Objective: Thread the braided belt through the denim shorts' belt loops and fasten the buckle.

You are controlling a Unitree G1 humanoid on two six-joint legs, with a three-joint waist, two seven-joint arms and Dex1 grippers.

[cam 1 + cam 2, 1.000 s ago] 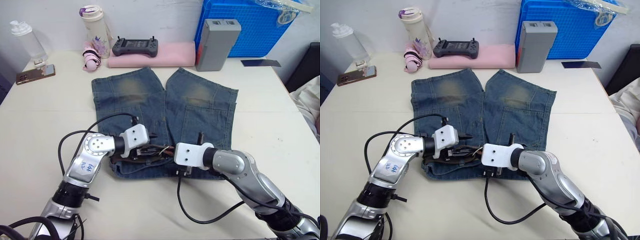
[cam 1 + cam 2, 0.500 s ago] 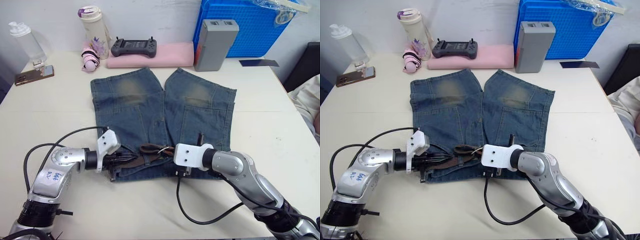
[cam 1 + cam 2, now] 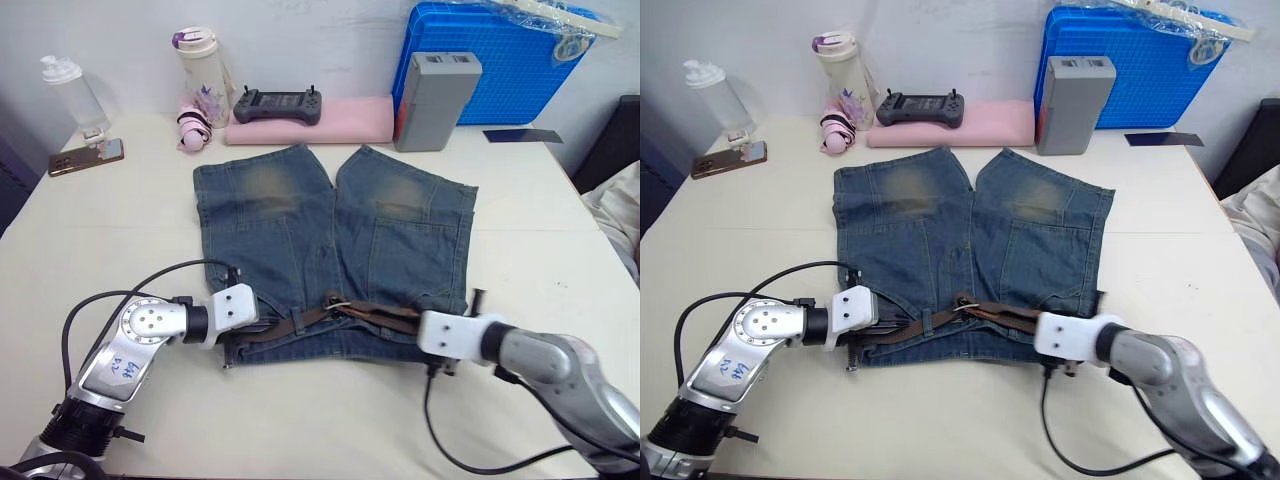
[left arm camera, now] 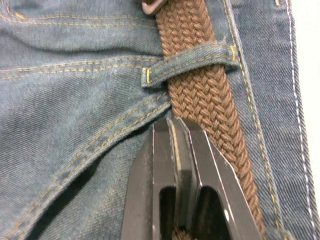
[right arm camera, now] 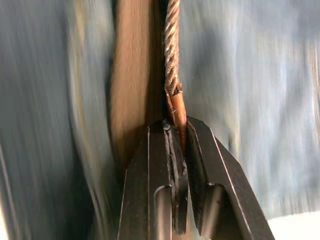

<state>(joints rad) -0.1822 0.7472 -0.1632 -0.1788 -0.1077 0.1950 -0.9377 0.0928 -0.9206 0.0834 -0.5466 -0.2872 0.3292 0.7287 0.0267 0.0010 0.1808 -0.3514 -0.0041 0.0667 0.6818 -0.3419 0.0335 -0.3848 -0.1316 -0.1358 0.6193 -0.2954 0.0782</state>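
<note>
Belt (image 3: 365, 313): lying along the waistband of the shorts (image 3: 330, 235) at lower centre of frame, under a loop (image 4: 190, 62). My right gripper (image 5: 176, 131) is clamped on its tan tip, I judge to draw it through; left gripper (image 4: 174, 127) is closed, empty, pressing the denim beside the belt, seemingly to steady the waist.

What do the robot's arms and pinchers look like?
Both arms are shiny silver metal tubes with round joints, each ending in a white boxy wrist. Black cables loop out beside them. The left arm carries blue handwritten marks. The left end effector and right end effector each have two flat black fingers.
</note>
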